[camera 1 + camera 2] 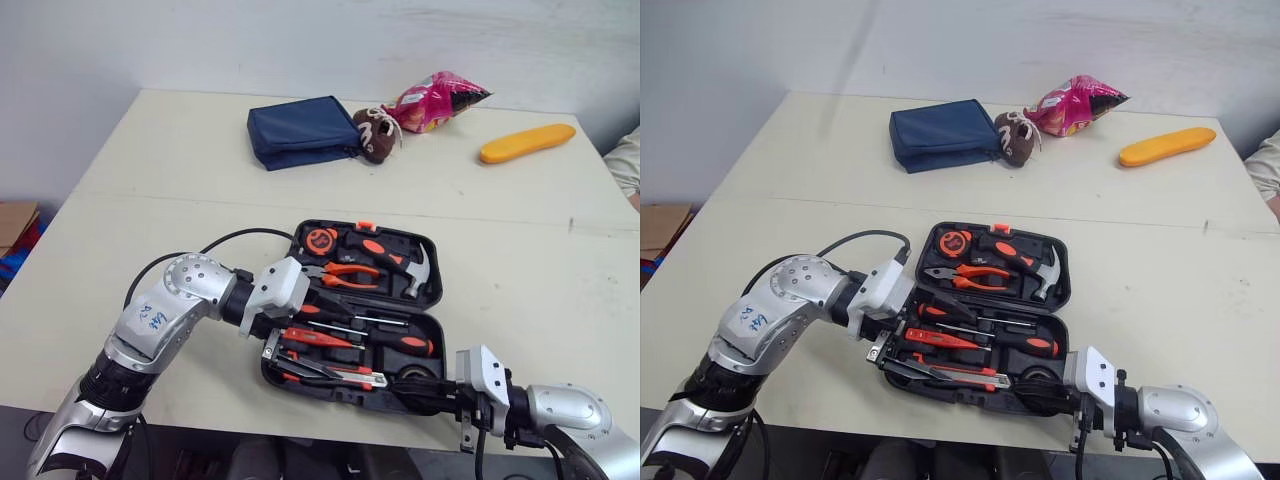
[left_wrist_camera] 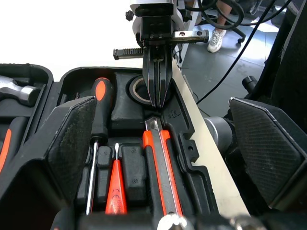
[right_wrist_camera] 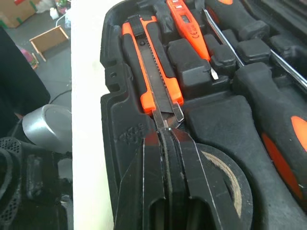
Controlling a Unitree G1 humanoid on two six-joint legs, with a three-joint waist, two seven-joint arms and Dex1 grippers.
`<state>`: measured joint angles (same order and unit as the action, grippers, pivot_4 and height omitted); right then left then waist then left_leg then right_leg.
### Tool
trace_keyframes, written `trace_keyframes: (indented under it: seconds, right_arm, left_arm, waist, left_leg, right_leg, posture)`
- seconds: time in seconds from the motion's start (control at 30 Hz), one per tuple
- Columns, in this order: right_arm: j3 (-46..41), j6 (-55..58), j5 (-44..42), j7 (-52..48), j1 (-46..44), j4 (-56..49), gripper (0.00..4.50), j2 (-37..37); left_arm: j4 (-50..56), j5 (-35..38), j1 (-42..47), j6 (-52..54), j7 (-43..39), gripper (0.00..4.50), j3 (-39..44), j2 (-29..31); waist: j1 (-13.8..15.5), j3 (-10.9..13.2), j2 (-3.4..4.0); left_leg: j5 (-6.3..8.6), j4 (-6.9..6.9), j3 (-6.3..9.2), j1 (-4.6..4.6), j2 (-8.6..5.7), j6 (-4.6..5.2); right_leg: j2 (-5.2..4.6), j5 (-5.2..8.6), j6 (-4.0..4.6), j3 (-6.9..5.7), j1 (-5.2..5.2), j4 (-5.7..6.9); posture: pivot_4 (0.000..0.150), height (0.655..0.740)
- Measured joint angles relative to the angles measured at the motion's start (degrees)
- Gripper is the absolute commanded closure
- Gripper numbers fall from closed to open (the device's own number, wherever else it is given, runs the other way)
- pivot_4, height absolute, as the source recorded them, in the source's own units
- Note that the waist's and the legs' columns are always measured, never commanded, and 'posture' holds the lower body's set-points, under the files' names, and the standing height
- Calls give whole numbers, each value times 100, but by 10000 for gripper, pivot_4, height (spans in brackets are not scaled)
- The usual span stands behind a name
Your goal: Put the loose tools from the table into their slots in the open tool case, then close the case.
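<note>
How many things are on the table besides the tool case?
4, all at the far side: a blue pouch, a brown toy against it, a pink bag beside that, an orange object farther right. The arms could hide something small.

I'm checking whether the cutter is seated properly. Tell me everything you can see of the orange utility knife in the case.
The orange-and-black plastic utility knife has a grey metal strip with a notched track down its middle and a bare metal nose. It lies flat and lengthwise in the moulded slot along the robot-side edge of the open black plastic tool case. The right claw, fingers shut, appears to touch the knife's metal nose with its tip.
</note>
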<state>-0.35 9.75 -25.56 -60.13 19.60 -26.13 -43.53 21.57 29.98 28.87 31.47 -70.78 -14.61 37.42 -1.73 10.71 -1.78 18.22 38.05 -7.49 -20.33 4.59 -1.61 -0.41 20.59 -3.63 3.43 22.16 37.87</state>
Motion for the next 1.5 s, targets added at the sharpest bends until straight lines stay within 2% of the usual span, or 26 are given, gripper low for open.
trace_keyframes:
  seconds: [0.23, 0.33, 0.47, 0.6, 0.7, 0.87, 1.1, 1.27, 1.5]
  right_arm:
    - [-279, 257, -422, -12, 133, 35, 44437, -7]
    - [-1134, 814, -969, 160, 179, -63, 44437, -247]
    - [-1842, 1182, -1332, 333, -252, 9, 45000, -387]
    - [-1800, 1127, -774, 415, -1028, 1149, 45000, -641]
    - [-1521, 1093, -398, 486, -1405, 1585, 45000, -633]
    - [-848, 1036, -74, 451, -2141, 1762, 45000, -380]
    - [-377, 1316, -4, 299, -2694, 1951, 45000, -160]
    - [-292, 1448, 229, 410, -3083, 2181, 45000, -16]
    - [-336, 1680, 264, 424, -3074, 2066, 45000, -8]
  left_arm:
    - [-72, -45, -178, 28, 172, 0, 118, 112]
    - [-517, -180, -605, -182, 282, 0, 562, 427]
    - [-1055, -295, -729, -474, 389, 12433, 1038, 559]
    - [-2049, -544, -718, -662, 634, 31155, 1316, 594]
    - [-2487, -787, -707, -862, 695, 44803, 1303, 551]
    - [-2760, -1225, -518, -1292, 696, 44803, 915, 166]
    - [-2873, -1372, -295, -1314, 742, 44803, 750, -204]
    - [-2896, -1535, -245, -1324, 771, 44803, 724, -319]
    - [-2916, -1665, -207, -1334, 776, 44803, 743, -309]
  waist:
    - [9, -4, -7]
    - [-39, 1, 2]
    - [-19, 0, 0]
    - [-13, 0, 0]
    - [-1, 0, 1]
    - [-4, 1, 2]
    - [-73, 1, 2]
    - [-96, 1, 3]
    - [-115, -1, 4]
  left_leg:
    - [7, 0, 6, 14, 0, 7]
    - [7, -1, -2, 14, 5, 8]
    - [8, -3, 5, 14, 5, 7]
    - [12, -3, -9, 8, -3, 15]
    - [11, -2, -21, -24, -1, 13]
    - [11, 9, -30, -27, 4, 11]
    - [10, 7, -40, -19, 9, 10]
    - [10, 13, -41, -17, 7, 11]
    - [10, 9, -40, -12, 7, 10]
  right_leg:
    - [-5, 0, 0, -4, -23, -9]
    - [-6, 0, 0, -3, -16, -3]
    - [-5, 1, 3, -8, -16, -5]
    - [-13, 1, 3, -5, -4, -8]
    - [-14, 1, 2, -1, 38, 2]
    - [-13, -1, -1, 1, 43, 10]
    - [-10, -1, -2, 8, 43, 17]
    - [-12, -2, -2, 8, 42, 24]
    - [-12, -2, -2, 8, 38, 23]
  posture:
    - [1500, 7400]
    - [1500, 7400]
    - [1500, 7400]
    - [1500, 7400]
    - [1500, 7400]
    - [1500, 7400]
    - [1500, 7400]
    - [1500, 7400]
    - [1500, 7400]
